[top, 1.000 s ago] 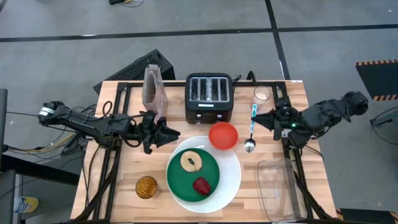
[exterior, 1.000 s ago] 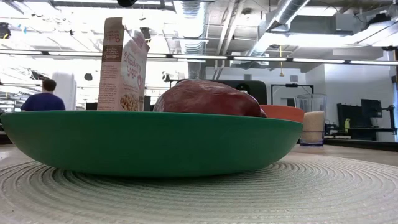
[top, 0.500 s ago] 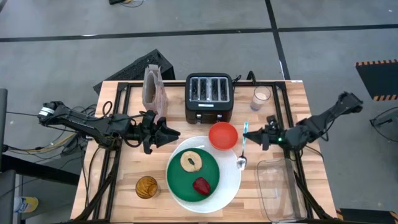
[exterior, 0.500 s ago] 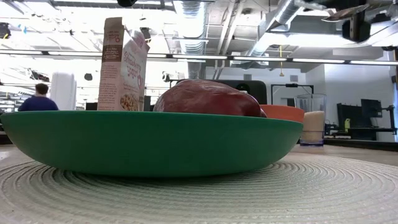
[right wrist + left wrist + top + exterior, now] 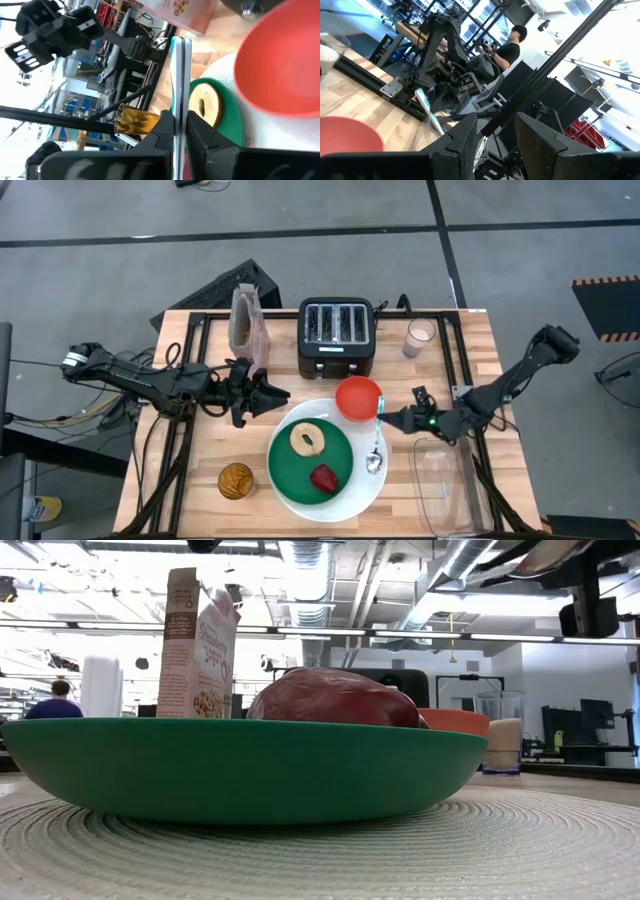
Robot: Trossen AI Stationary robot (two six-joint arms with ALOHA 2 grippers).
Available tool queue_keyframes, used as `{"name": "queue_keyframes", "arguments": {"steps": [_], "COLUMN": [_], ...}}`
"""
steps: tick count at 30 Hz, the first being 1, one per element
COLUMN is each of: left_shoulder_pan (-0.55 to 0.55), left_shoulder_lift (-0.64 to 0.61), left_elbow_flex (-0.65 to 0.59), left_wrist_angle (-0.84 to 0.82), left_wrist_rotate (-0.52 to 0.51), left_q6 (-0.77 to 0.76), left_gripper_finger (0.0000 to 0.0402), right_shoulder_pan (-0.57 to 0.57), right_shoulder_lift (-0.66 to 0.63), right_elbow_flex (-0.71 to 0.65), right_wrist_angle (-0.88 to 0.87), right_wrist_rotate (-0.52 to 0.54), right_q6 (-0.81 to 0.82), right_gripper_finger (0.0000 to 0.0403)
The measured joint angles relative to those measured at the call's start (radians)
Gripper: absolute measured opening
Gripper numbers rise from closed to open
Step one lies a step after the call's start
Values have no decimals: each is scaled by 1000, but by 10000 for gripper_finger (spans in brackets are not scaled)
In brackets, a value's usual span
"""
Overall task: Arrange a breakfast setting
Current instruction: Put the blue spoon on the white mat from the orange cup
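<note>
A large white plate (image 5: 377,442) carries a green plate (image 5: 297,468) holding a bagel half (image 5: 307,439) and a red fruit (image 5: 323,478). A red-orange bowl (image 5: 358,397) sits at the white plate's far rim. The pinkish cereal box (image 5: 247,330) stands at the far left. My right gripper (image 5: 390,418) is shut on the blue-handled spoon (image 5: 377,435) above the white plate's right rim. My left gripper (image 5: 276,395) is open and empty, left of the bowl and near the box. My right gripper pinches the spoon's blue handle (image 5: 178,102) between its two fingers. The fingers come level from the table's right and lie across the spoon. The spoon is lifted clear, with its metal bowl (image 5: 374,463) toward the near edge, over the white plate.
A black toaster (image 5: 337,337) stands at the far middle, with a glass of white contents (image 5: 421,336) to its right. An amber glass (image 5: 236,480) is near the front left. A clear container (image 5: 440,480) lies at the front right. A person sits beyond the table (image 5: 510,47).
My right gripper has carried the spoon from the table's right side toward the left and near edges. The spoon now hangs over the white plate's right rim, beside the red-orange bowl. It has stayed shut on the handle throughout.
</note>
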Motion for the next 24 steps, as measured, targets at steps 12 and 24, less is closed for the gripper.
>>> {"name": "queue_keyframes", "arguments": {"steps": [12, 24], "left_shoulder_pan": [0, 0], "left_shoulder_lift": [0, 0], "left_elbow_flex": [0, 0], "left_wrist_angle": [-7, -31], "left_wrist_rotate": [-10, -10], "left_q6": [1, 1], "left_gripper_finger": [121, 121], "right_shoulder_pan": [31, 66], "right_shoulder_lift": [216, 373], "right_elbow_flex": [5, 65], "right_wrist_angle": [237, 237], "right_wrist_rotate": [-8, -10], "right_q6": [106, 199], "right_gripper_finger": [39, 39]}}
